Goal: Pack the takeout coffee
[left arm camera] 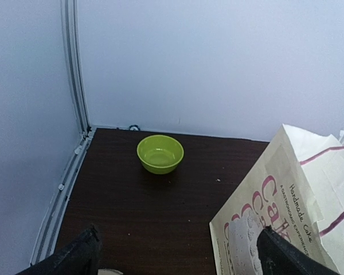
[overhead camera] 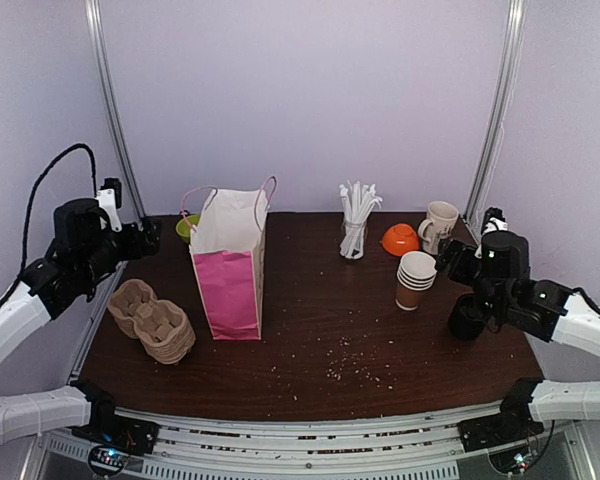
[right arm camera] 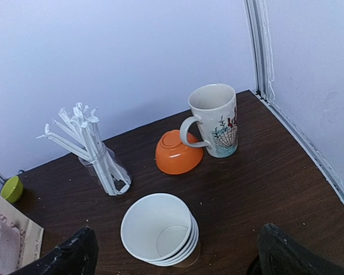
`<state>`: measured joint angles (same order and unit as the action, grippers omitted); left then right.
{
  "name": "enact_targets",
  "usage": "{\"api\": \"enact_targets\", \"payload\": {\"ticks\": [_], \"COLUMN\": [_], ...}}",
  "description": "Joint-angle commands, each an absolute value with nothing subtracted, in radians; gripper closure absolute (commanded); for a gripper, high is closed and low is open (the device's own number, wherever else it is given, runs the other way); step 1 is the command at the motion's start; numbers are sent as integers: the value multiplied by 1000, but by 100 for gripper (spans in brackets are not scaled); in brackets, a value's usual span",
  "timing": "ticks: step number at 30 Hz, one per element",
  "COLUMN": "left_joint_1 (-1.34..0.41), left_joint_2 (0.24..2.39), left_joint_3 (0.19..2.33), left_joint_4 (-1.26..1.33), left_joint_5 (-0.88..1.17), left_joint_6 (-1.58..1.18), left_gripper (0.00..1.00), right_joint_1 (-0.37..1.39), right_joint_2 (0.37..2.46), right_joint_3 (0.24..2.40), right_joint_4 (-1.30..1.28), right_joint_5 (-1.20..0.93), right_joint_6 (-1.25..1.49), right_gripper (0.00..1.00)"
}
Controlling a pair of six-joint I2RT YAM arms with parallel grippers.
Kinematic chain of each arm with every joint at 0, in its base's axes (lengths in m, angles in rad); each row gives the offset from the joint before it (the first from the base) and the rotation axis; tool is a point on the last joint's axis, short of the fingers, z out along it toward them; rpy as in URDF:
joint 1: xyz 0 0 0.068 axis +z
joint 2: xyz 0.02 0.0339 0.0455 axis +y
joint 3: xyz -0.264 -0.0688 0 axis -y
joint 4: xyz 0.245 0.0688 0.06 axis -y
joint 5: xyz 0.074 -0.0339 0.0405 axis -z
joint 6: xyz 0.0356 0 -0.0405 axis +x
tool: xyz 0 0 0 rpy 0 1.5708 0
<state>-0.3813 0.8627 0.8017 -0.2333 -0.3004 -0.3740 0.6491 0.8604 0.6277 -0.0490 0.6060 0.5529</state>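
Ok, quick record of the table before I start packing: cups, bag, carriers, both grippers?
cups: paper cups, nested stack, upright, no lids on, right of centre
bag: paper bag, upright, mouth open, left of centre
carriers: pulp carriers, stacked, left of the bag
left gripper: open, empty, facing green bowl
right gripper: open, empty, aimed at the cups
nearby: orange bowl tipped beside mug; straws in jar

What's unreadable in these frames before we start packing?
Inside of the paper bag: top view, its own walls hide it.
The green bowl: top view, mostly behind the bag.
The black object beside the cup stack: top view, right arm overlaps it, too dark to identify.
The bag lettering: left wrist view, partly covered by the gripper finger.
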Motion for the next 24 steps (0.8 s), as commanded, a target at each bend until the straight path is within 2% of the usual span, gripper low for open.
{"api": "enact_targets", "payload": {"ticks": [1, 5, 7, 11, 17, 24], "left_joint_1": [-378, -379, -379, -378, -381, -425], "left_joint_2": [790, 715, 669, 612, 672, 671], "left_joint_3": [760, 719, 694, 661, 707, 757], "left_joint_4": [-172, -138, -89, -34, -184, -309], "left_joint_5": [-418, -437, -317, -124, 12, 34], "left_joint_6": [-407, -419, -378, -348, -456, -530], "left_gripper": [2, 2, 2, 2, 2, 2], "right_joint_1": [645, 646, 645, 648, 690, 717], "right_joint_2": [784, 738, 729, 799, 890, 956], "right_joint_3": [623, 628, 615, 647, 677, 673], "right_joint_4": [0, 12, 46, 8, -22, 11], "right_joint_5": [513, 370, 289, 272, 269, 253], "right_joint_6": [544, 536, 510, 493, 505, 522], "right_gripper": [0, 0, 0, 0, 2, 2]}}
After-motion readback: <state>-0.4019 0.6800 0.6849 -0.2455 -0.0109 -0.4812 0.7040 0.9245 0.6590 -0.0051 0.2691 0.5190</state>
